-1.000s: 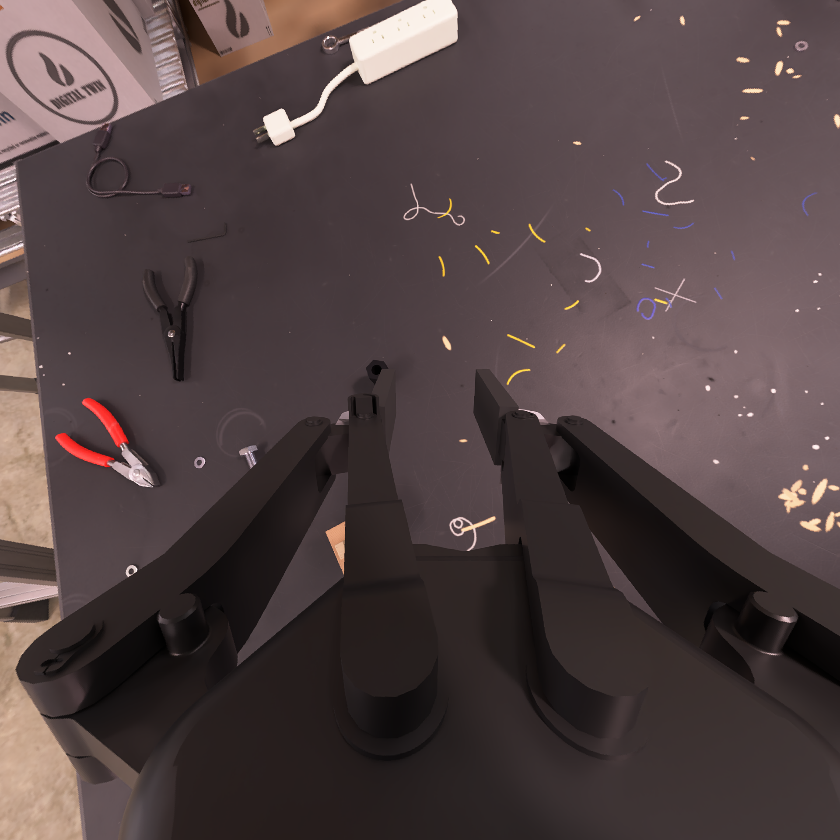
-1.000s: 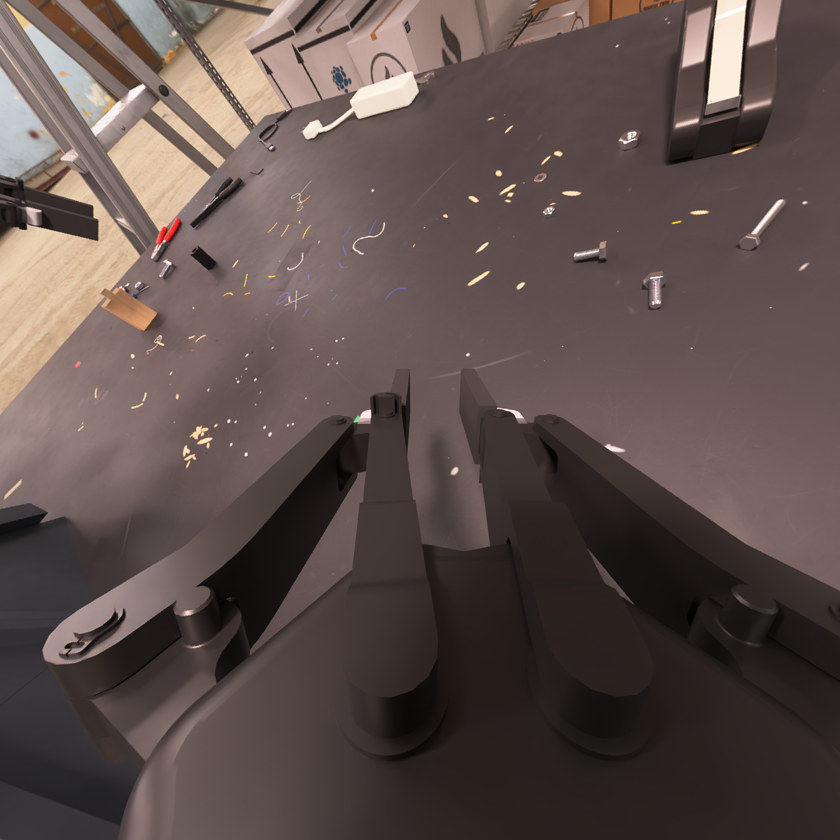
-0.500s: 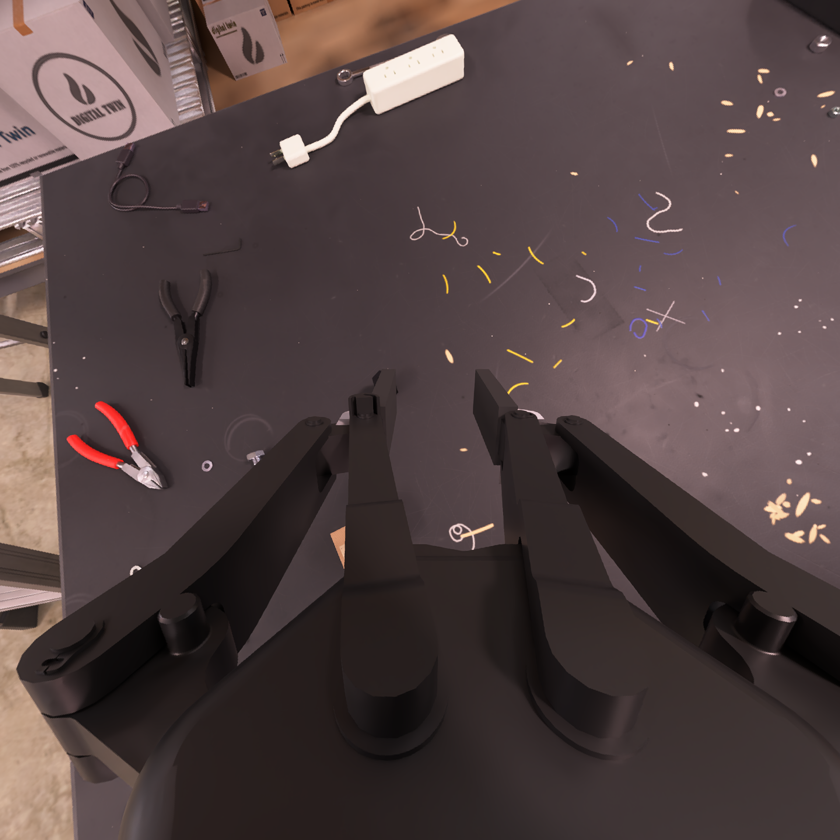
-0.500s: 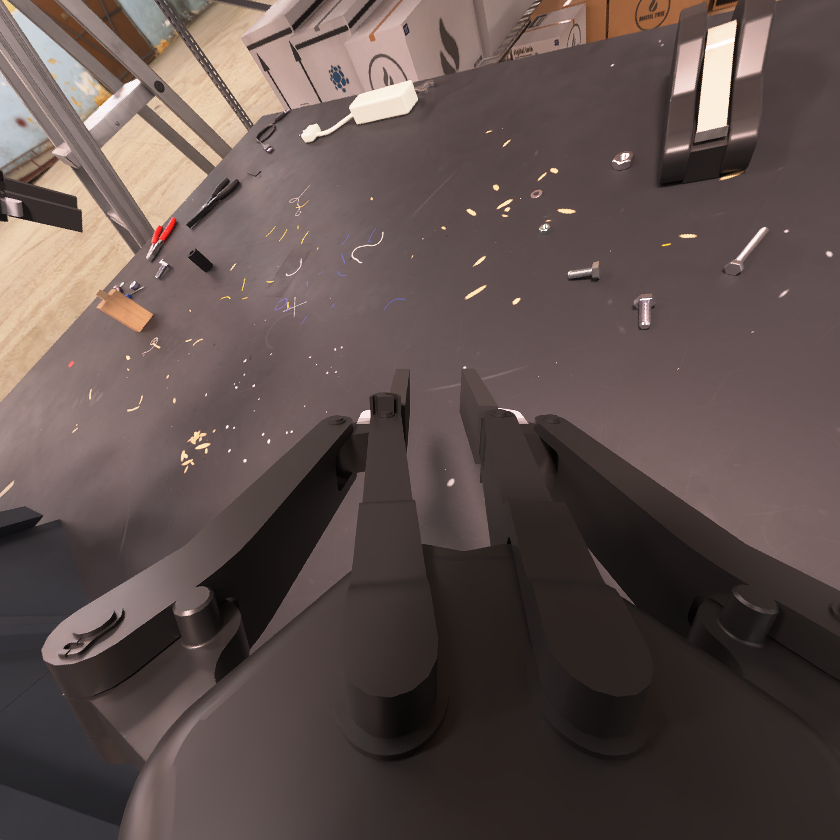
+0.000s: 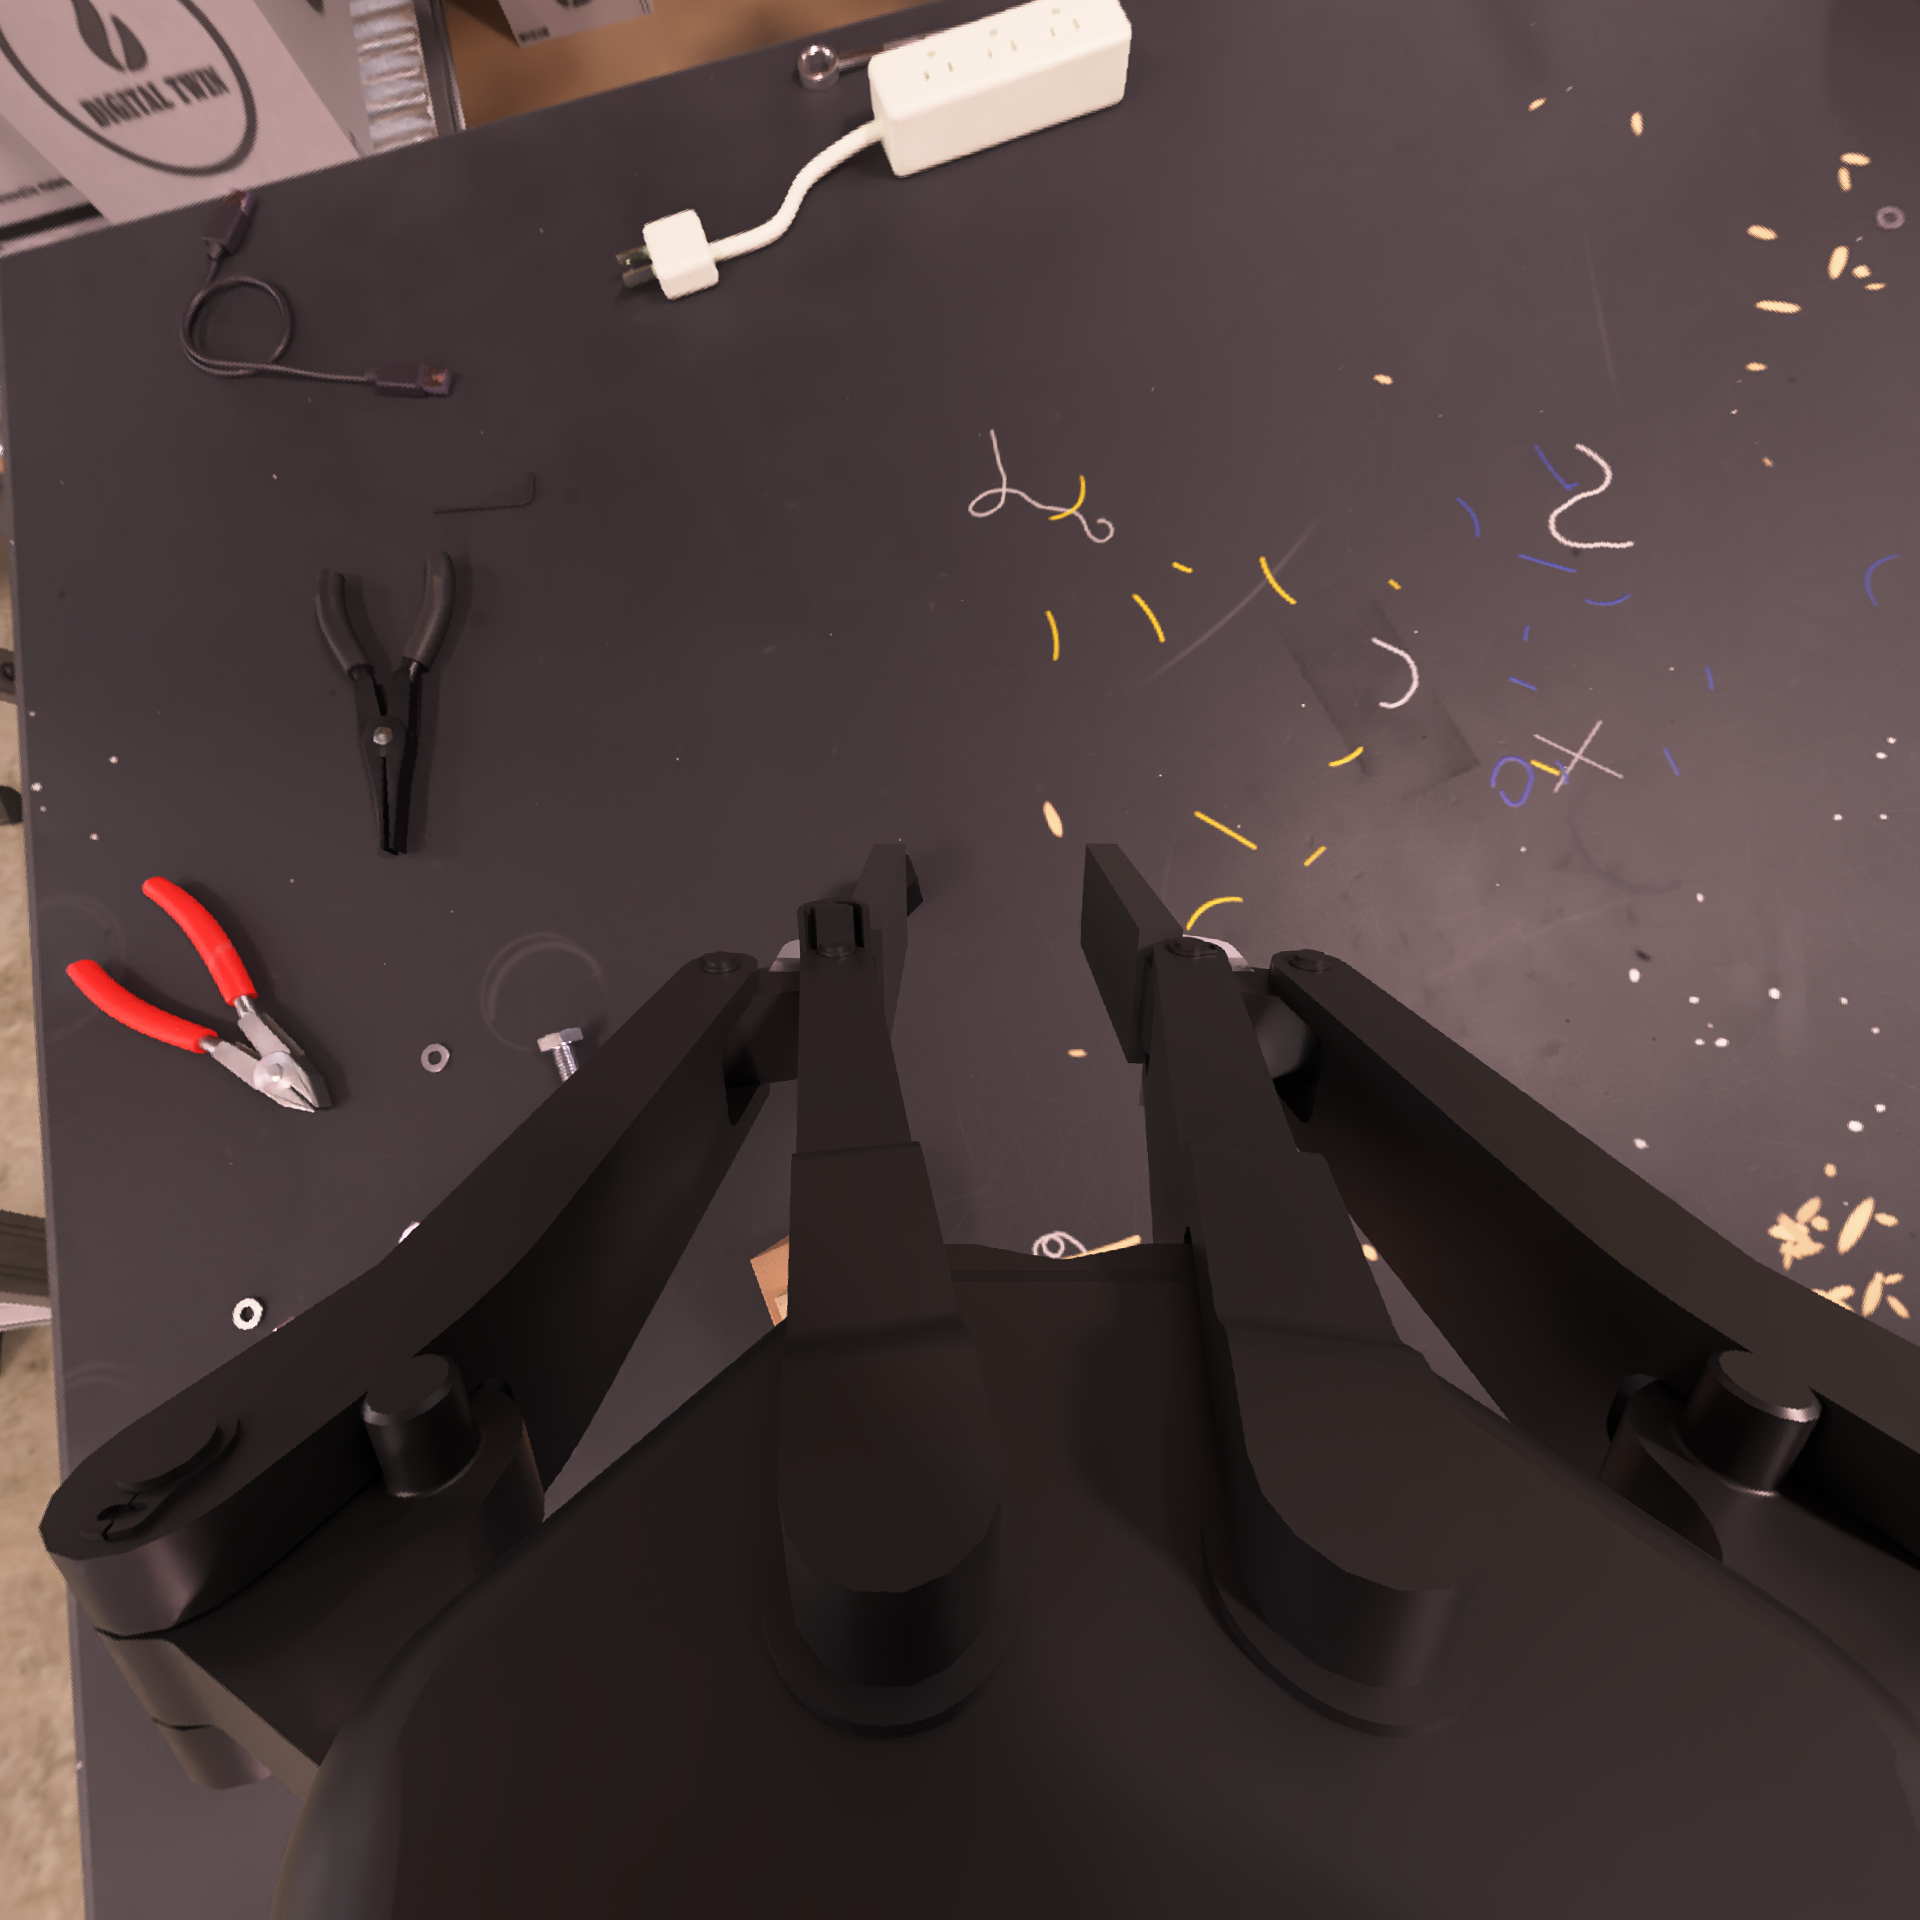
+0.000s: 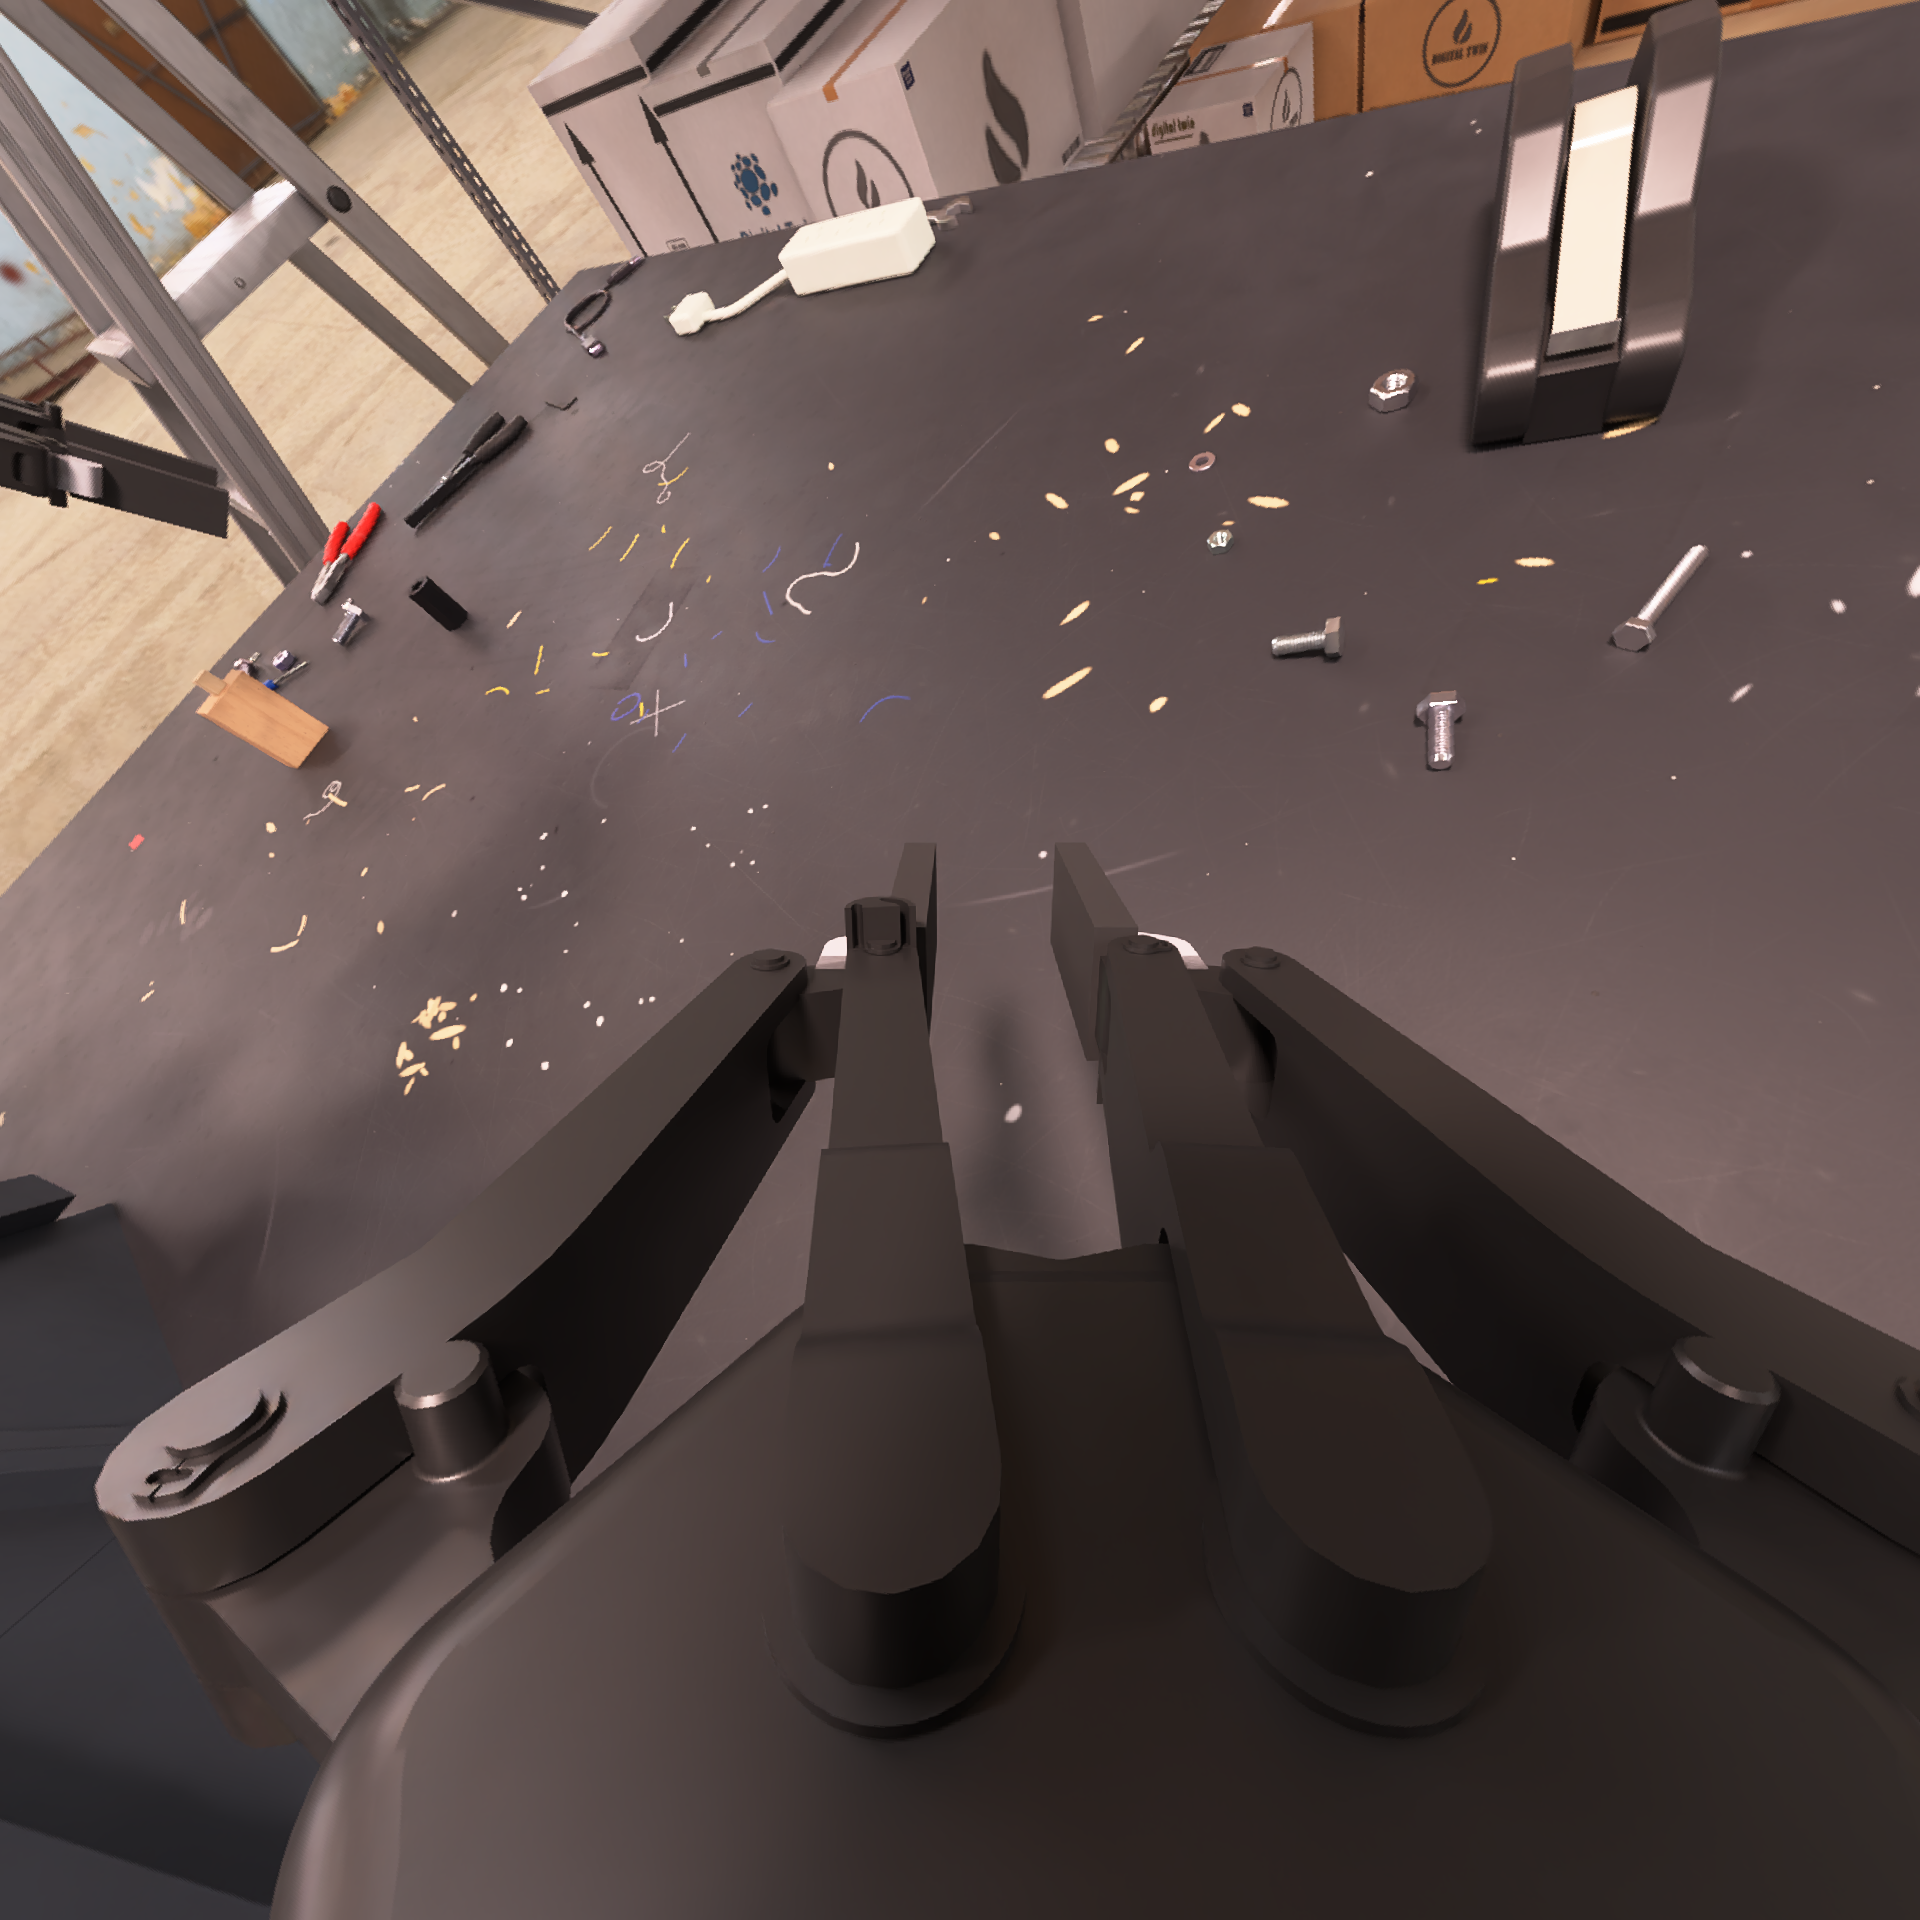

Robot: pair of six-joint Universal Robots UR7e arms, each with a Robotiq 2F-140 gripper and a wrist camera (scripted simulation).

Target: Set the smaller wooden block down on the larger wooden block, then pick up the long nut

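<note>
The long nut (image 6: 436,603) is a short black hex tube lying on the dark table (image 6: 1039,790) at the far left of the right wrist view. The larger wooden block (image 6: 265,719) lies near the table's left edge. A smaller wooden piece (image 6: 213,683) shows at its far end; I cannot tell whether it rests on it. My left gripper (image 5: 997,883) is open and empty above the table. Its left finger (image 5: 883,883) hides nearly all of the nut. A corner of wood (image 5: 771,1280) shows under the fingers. My right gripper (image 6: 992,873) is open and empty, far from both.
Red cutters (image 5: 197,997), black pliers (image 5: 384,686), a bolt (image 5: 561,1049) and a washer (image 5: 434,1058) lie left of my left gripper. A white power strip (image 5: 997,83) lies at the back. Bolts (image 6: 1304,639) and a black and white stand (image 6: 1590,239) are on the right.
My left gripper has come closer over the nut, which showed past the left fingertip a second ago and is now mostly hidden. The right wrist view has drifted slightly. Both stay open.
</note>
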